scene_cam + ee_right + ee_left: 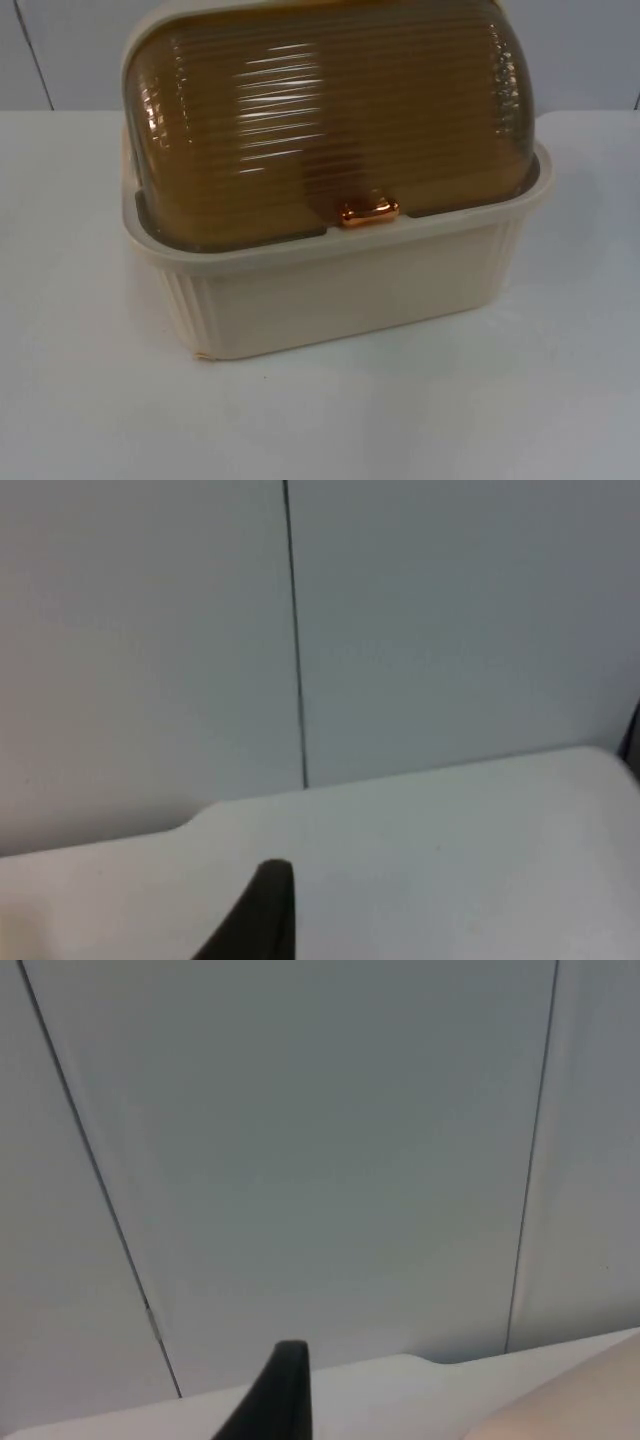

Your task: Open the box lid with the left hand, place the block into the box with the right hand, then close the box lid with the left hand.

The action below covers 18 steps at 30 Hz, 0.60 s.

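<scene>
Cream ribbed plastic box (340, 290), centre frame | closed amber domed lid (330, 120): light, stiff, slippery; lift by copper tab (367, 211) | gripper openings: cannot tell.

The box (340, 290) sits on the table (80, 400), lid (330, 110) down, partition wall (60, 50) behind it.

A cream ribbed plastic box (340, 290) stands upright on the table, its domed, ribbed, translucent amber lid (330, 110) shut down, a small copper-coloured handle (367, 211) at the lid's front edge
</scene>
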{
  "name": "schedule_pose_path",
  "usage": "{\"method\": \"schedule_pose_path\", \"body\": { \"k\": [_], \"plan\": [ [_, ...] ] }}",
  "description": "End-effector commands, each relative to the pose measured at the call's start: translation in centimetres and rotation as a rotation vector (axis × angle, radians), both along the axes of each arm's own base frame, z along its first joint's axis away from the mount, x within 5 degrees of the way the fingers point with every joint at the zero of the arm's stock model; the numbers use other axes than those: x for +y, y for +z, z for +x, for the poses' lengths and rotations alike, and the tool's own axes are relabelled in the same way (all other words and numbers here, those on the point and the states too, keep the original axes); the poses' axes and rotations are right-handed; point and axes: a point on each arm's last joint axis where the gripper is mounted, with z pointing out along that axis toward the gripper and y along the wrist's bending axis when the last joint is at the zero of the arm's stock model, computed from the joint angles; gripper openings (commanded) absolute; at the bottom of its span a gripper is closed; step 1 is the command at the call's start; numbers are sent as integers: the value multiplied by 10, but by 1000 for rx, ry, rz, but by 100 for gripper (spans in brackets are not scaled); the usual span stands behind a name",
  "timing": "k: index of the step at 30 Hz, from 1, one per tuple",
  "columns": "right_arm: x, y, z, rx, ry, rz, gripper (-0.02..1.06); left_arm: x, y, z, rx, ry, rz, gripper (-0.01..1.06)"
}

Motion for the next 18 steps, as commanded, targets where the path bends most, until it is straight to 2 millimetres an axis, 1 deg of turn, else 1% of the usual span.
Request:
{"method": "schedule_pose_path", "body": {
  "k": [1, 2, 3, 5, 9, 10, 11, 12, 14, 16, 18],
  "plan": [
    [-2, 9, -14, -49, -20, -46, 99, -1, 4, -3, -12, -3, -17, 103],
    [-2, 13, -19, -75, -22, -63, 99, -1, 4, -4, -12, 0, -30, 103],
    [-2, 13, -19, -75, -22, -63, 99, -1, 4, -4, -12, 0, -30, 103],
    [1, 21, -32, -137, -17, -67, 99, -1, 6, -7, -15, 4, -57, 103],
    [3, 29, -55, -182, -22, -70, 99, 0, 14, -22, -48, 3, -67, 103],
    [3, 29, -55, -182, -22, -70, 99, 0, 14, -22, -48, 3, -67, 103],
    [3, 30, -63, -189, -27, -74, 99, 2, 20, -32, -84, 7, -56, 103],
    [4, 31, -68, -195, -28, -74, 99, 2, 22, -36, -97, 9, -48, 103],
    [5, 33, -76, -207, -31, -74, 99, 6, 31, -54, -159, 22, -10, 103],
    [5, 33, -78, -213, -31, -75, 99, 6, 33, -57, -171, 24, -6, 103],
    [6, 37, -89, -248, -31, -77, 99, 8, 40, -75, -219, 27, -3, 103]
  ]
}}
